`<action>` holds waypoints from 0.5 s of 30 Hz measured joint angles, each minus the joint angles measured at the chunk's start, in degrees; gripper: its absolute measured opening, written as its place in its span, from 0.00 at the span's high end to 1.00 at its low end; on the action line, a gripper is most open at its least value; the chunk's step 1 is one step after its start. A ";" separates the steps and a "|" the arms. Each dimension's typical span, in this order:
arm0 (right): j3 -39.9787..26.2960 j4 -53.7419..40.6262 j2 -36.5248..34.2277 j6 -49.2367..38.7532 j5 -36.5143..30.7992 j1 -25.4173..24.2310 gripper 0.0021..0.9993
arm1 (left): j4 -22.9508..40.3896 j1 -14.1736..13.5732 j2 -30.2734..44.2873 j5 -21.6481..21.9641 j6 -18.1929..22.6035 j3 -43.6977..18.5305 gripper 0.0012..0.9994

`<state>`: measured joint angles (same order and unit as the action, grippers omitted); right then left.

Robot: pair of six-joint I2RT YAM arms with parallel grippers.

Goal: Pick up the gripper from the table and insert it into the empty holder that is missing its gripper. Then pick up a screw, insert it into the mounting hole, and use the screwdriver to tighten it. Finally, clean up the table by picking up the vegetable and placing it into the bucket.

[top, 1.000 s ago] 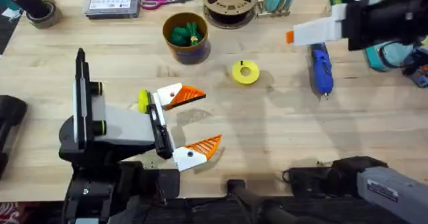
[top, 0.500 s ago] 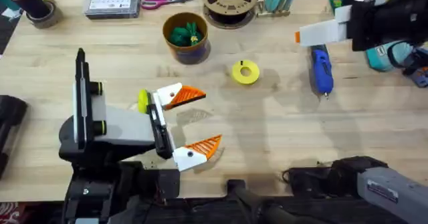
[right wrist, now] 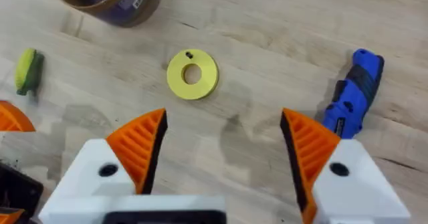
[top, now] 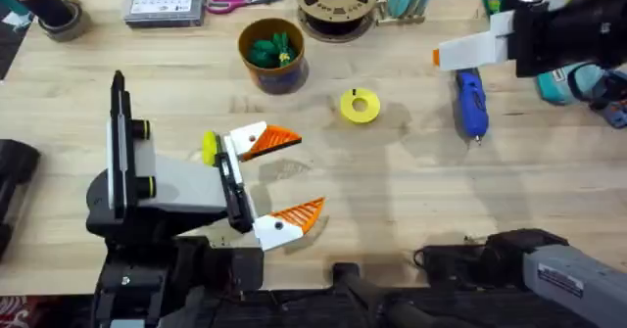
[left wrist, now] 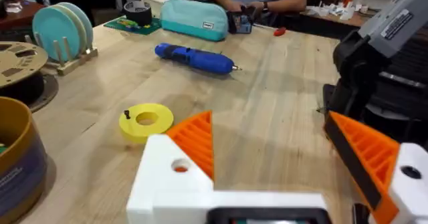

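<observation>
We see the screwdriver (top: 471,103) lying lengthwise just below our spread right gripper (right wrist: 224,150), far from the spread left gripper (top: 265,183).

The overhead camera looks down and forward over the pale wooden table (top: 411,191). Both wrist cameras sit lower and nearer, sharing the yellow plastic ring-shaped disc (top: 360,106) (left wrist: 145,120) (right wrist: 192,74) left of centre.

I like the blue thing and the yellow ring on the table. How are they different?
The screwdriver is blue, long and pen-shaped with a thin metal tip; the yellow ring is a round flat disc with a hole in its middle. The screwdriver lies under the right gripper; the yellow ring sits nearer the table's middle, close to the bucket. Both lie flat on the wooden table, and neither is held.
</observation>
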<state>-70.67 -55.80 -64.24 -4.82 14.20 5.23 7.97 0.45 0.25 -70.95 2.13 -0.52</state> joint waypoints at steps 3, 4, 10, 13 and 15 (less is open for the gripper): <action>0.00 -0.53 0.00 0.00 0.00 0.00 0.00 | -0.02 0.00 0.01 0.00 0.00 -0.01 0.01; 0.00 -0.87 -0.01 0.00 0.00 0.00 0.00 | -0.02 0.00 0.02 -0.01 0.00 -0.01 0.01; 0.00 -4.89 -0.01 -1.04 -0.33 0.00 0.00 | -0.01 0.00 0.02 -0.01 0.00 0.00 0.01; 0.00 -7.69 -0.01 -1.65 -2.15 0.00 0.00 | 0.00 0.00 0.01 0.00 0.00 0.01 0.01; 0.00 -9.19 -0.01 -1.73 -3.08 0.00 0.00 | 0.00 0.00 0.00 -0.01 0.00 0.01 0.01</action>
<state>-70.67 -64.99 -64.25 -6.55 11.11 5.23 7.97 0.45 0.25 -70.96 2.13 -0.51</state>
